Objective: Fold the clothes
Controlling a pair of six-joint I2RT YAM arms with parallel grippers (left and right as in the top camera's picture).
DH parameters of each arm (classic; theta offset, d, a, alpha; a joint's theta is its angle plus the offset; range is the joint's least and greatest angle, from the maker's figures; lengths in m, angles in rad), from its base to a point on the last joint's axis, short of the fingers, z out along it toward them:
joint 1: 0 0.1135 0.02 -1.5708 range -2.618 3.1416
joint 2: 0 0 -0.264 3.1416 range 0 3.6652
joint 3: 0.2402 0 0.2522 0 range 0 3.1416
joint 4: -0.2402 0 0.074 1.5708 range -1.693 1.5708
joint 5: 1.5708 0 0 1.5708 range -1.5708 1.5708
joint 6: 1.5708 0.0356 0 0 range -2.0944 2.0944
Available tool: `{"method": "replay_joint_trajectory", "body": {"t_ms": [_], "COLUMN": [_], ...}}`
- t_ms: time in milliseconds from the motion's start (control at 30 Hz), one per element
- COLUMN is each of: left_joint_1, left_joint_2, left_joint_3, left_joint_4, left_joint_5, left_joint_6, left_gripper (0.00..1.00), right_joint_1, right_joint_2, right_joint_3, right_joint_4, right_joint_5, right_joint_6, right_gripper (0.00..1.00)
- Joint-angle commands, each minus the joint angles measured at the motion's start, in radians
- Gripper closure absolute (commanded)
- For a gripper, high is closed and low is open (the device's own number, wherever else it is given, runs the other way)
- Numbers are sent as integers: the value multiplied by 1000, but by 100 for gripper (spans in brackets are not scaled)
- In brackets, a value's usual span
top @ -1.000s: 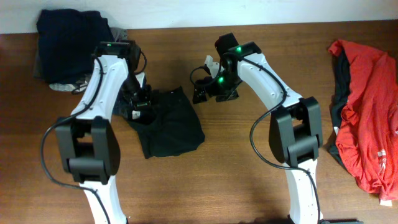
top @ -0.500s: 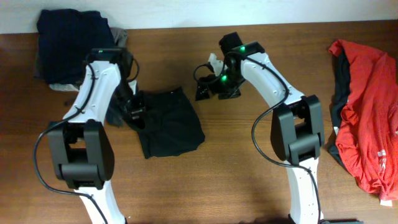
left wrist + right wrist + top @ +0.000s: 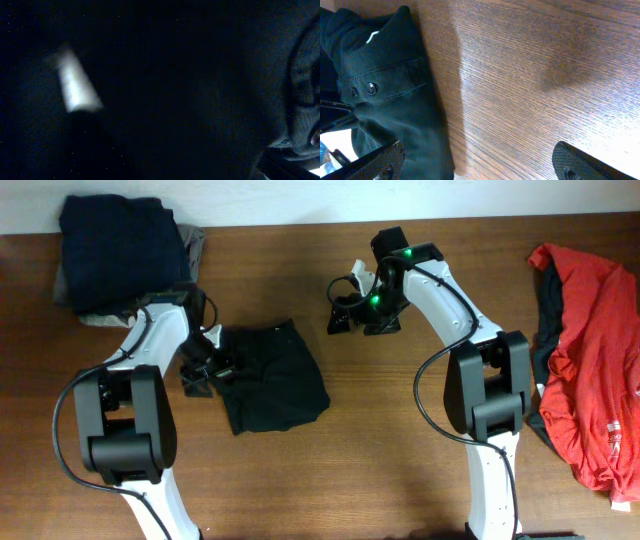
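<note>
The clothes in play are a folded black garment [image 3: 275, 378] lying on the wooden table [image 3: 400, 450] left of centre. My left gripper [image 3: 208, 375] hangs low over its left edge, fingers spread, holding nothing that I can see. The left wrist view shows only dark black fabric [image 3: 200, 90] with a blurred white patch [image 3: 77, 85]; its fingers are lost in the dark. My right gripper [image 3: 360, 323] is up and to the right of the garment, apart from it. In the right wrist view it [image 3: 480, 165] is wide open over bare wood, with the black garment's buttoned edge [image 3: 385, 95] at the left.
A stack of folded navy clothes [image 3: 120, 240] over a grey piece [image 3: 190, 245] sits at the back left corner. A red garment [image 3: 590, 350] with a dark one [image 3: 548, 330] under it lies crumpled at the right edge. A white wall runs along the table's far side.
My left arm has swung toward the front left, from over the garment's upper left to its left edge. My right gripper has drifted right, further from the garment. The garment has kept its shape.
</note>
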Motion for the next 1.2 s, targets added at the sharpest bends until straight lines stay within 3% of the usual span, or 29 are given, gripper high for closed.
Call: {"method": "replay_joint_trajectory", "body": {"t_ms": [0, 333, 500, 633, 700, 1167], "left_joint_1": [6, 6, 6, 6, 6, 6], "left_joint_2": [-15, -15, -15, -15, -15, -11], "left_joint_3": [-62, -165, -171, -171, -171, -169], "left_joint_4": [37, 193, 235, 266, 300, 624], "left_joint_5": [125, 307, 327, 327, 327, 410], "left_joint_6": [47, 95, 94, 94, 95, 109], "left_gripper": [1, 1, 2, 17, 20, 20], "right_joint_1": [-1, -1, -1, -1, -1, -1], "right_joint_2": [-1, -1, -1, -1, -1, -1], "right_joint_3": [-5, -5, -5, -5, -5, -5], "right_joint_4": [-3, 0, 0, 0, 0, -6], "right_joint_5": [-16, -17, -17, -16, -17, -17], "right_joint_6": [3, 3, 3, 3, 3, 4], "right_gripper": [1, 1, 1, 1, 1, 1]}}
